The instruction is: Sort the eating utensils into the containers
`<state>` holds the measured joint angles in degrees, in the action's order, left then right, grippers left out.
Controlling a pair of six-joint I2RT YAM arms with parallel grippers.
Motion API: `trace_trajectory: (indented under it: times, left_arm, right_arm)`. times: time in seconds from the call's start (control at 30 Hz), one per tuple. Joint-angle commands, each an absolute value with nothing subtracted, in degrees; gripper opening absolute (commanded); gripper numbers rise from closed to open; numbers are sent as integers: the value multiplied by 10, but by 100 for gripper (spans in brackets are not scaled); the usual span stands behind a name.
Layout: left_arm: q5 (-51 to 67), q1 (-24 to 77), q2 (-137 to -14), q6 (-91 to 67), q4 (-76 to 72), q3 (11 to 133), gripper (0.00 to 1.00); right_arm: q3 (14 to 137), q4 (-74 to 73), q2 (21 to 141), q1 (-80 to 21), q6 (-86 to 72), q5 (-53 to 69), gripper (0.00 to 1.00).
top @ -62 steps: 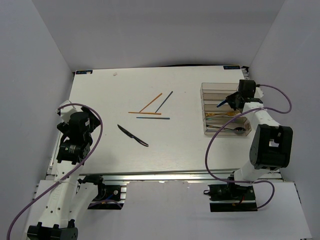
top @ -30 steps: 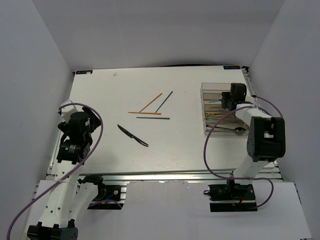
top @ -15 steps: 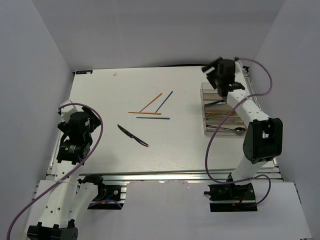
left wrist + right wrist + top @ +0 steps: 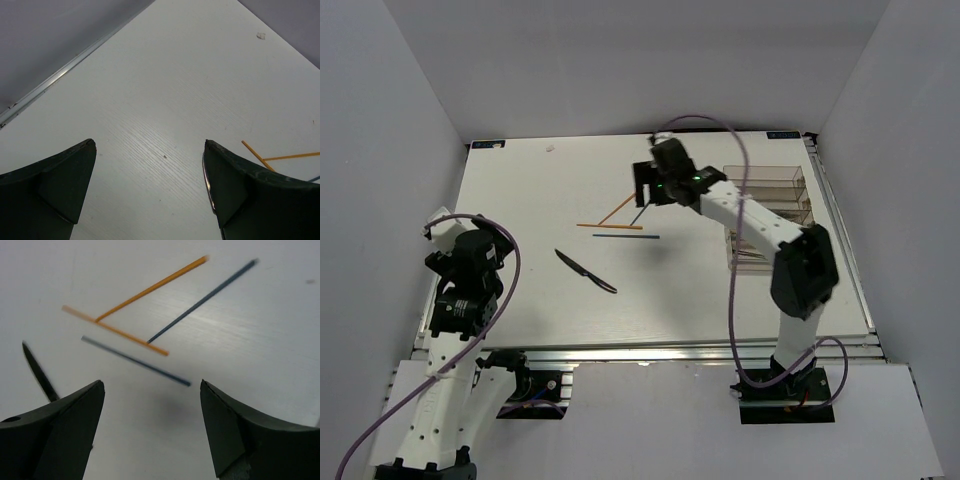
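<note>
right gripper [image 4: 647, 187]: fingers apart, empty, above the chopsticks [image 4: 115, 330]
left gripper [image 4: 150, 150]: fingers apart, empty
black knife [image 4: 585, 271]: 7 o'clock of chopsticks
tray [image 4: 770, 178]: 3 o'clock of chopsticks

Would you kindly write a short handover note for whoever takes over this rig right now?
Left claw: open, empty, near the left edge.
Right claw: open, empty, above the chopsticks.
On the table: four chopsticks, two orange, two dark, and a black knife.
Tray at right; right arm hides most of its contents.
Left to sort: those five pieces.
</note>
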<state>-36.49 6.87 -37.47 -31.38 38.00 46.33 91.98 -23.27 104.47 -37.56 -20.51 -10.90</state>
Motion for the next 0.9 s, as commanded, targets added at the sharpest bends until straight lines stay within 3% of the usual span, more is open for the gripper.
trace_trajectory:
  times: [0.0,0.1,0.3,0.87]
  left_arm:
    - [-417,64,-358,-336,400,472,98]
    - [-433,63,-352,-343,408,475,98]
    - [-425,62,-352,-339,405,473,98]
    - [-420,62,-349,-338,403,472,98]
  right_arm:
    - [1040,-368,1124,-481,-92,-56,80]
    - [1129,-460,1207,-541,-73,-94,69]
    - [1277,-575,1345,-603,-35,-74,64]
    - [1239,-556,1383,-621,-10,-33,56]
